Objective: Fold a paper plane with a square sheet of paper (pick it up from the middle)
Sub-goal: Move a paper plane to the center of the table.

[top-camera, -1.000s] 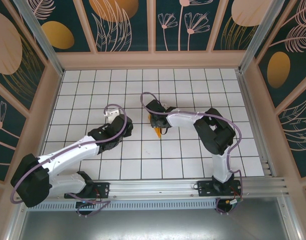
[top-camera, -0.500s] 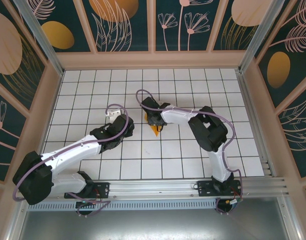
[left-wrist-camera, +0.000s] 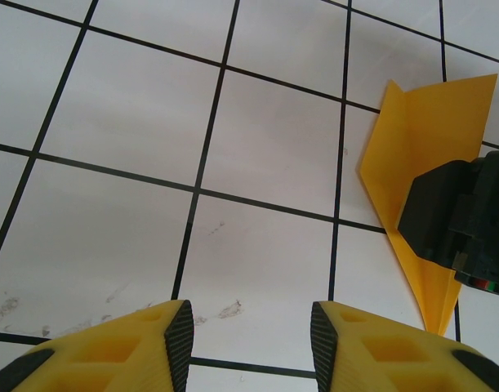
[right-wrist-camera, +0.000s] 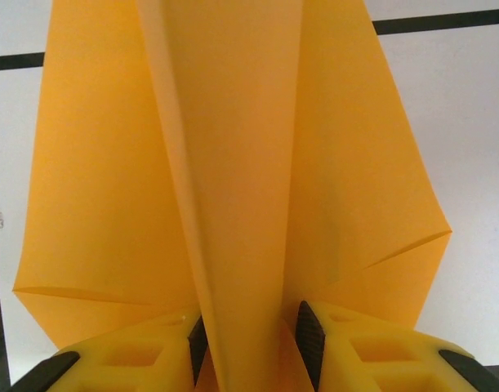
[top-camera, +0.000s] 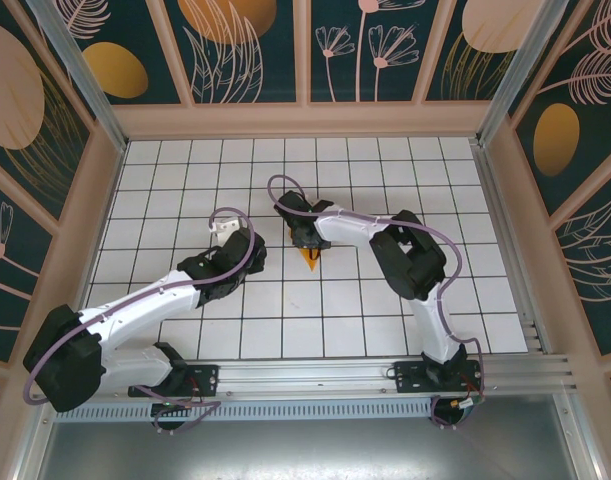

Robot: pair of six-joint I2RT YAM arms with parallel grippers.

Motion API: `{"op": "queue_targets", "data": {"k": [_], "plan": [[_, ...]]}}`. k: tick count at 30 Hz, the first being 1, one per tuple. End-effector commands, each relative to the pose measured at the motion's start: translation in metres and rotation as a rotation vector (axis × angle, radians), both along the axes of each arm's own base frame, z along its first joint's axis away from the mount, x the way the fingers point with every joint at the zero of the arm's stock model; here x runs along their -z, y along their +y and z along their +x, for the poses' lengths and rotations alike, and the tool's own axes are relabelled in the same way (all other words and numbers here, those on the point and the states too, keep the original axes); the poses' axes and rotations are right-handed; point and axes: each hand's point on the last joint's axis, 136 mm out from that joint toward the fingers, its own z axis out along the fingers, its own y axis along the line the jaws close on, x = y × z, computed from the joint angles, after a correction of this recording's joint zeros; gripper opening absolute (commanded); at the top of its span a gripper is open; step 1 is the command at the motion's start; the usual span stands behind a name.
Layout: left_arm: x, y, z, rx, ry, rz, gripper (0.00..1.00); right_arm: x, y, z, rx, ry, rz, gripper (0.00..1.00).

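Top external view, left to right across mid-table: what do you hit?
left gripper → paper plane → right arm's elbow. The right gripper overlaps the plane, so it is left out.

White tiled table (top-camera: 185,170), floral walls (top-camera: 245,50)

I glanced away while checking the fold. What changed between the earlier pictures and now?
The right arm swung leftward and slightly away from its base, taking its fingers and the paper plane a little the same way. Those fingers straddle the plane's centre fold; whether they grip it is unclear. The left arm and its open fingers stayed put.
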Motion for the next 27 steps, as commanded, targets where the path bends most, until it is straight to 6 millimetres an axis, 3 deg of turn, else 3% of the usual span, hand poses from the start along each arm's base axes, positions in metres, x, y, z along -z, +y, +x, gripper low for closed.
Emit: {"op": "queue_targets", "data": {"k": [1, 8, 27], "plan": [[-0.005, 0.006, 0.002, -0.03, -0.024, -0.009, 0.45, 0.038, -0.025, -0.01, 0.035, 0.081, -0.1, 0.38], [-0.007, 0.007, 0.003, -0.035, -0.031, -0.008, 0.45, -0.011, -0.008, 0.007, 0.01, 0.0, -0.033, 0.44], [-0.007, 0.006, 0.002, -0.027, -0.03, -0.008, 0.47, -0.077, 0.002, 0.008, -0.016, -0.114, 0.052, 0.59]]}}
